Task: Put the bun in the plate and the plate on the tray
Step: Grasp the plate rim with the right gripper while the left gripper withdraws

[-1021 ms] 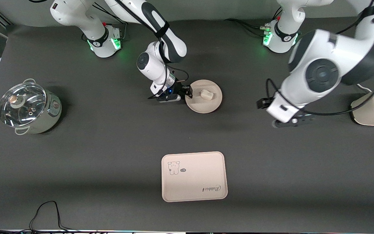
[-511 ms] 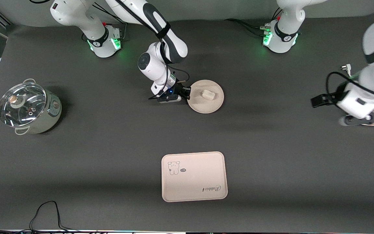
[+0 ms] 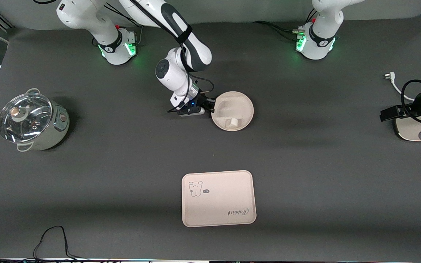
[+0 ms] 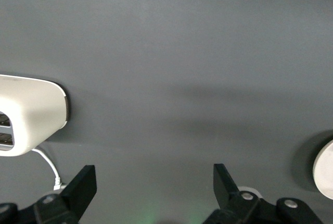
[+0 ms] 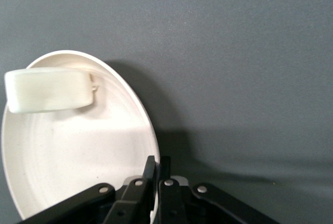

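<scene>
Tray printed "Rabbit" with a cartoon animal lies flat on the dark grey bench, nearest the front camera. Right hand pinches the rim of the tilted plate; bun sits inside at its low edge. Left hand, spread, hovers over bare bench beside the toaster
</scene>
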You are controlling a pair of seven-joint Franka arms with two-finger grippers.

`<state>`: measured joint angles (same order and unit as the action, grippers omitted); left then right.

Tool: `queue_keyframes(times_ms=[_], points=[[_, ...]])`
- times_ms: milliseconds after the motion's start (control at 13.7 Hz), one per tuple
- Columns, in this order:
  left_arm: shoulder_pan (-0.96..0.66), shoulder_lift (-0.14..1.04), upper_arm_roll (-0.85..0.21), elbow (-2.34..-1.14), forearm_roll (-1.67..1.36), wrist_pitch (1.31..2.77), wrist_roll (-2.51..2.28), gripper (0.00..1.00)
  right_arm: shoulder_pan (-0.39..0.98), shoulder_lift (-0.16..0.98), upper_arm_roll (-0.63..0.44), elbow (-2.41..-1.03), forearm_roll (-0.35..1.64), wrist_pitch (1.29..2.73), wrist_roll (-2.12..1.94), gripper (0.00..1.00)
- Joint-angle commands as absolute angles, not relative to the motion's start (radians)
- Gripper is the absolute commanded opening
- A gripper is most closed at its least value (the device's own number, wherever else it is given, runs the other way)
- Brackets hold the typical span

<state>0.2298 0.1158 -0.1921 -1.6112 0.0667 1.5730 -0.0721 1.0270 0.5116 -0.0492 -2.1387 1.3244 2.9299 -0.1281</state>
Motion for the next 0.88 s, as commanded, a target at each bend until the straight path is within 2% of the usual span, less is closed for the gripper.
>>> queue_keyframes(times_ms=[0, 219, 438, 803], points=[[-0.035, 0.106, 0.064, -1.569, 0.066, 1.528, -0.055, 1.00, 1.037, 0.512, -0.061, -2.121, 1.339, 2.945, -0.155, 0.00], [-0.057, 0.106, 0.078, -1.566, 0.064, 1.528, -0.055, 1.00, 1.028, 0.503, -0.067, -2.117, 1.336, 2.944, -0.182, 0.00], [-0.064, 0.107, 0.072, -1.566, 0.060, 1.531, -0.057, 1.00, 1.023, 0.486, -0.126, -2.117, 1.240, 2.910, -0.189, 0.00], [-0.052, 0.101, 0.063, -1.574, 0.037, 1.542, -0.058, 1.00, 1.026, 0.431, -0.305, -2.080, 1.098, 2.645, -0.166, 0.00]])
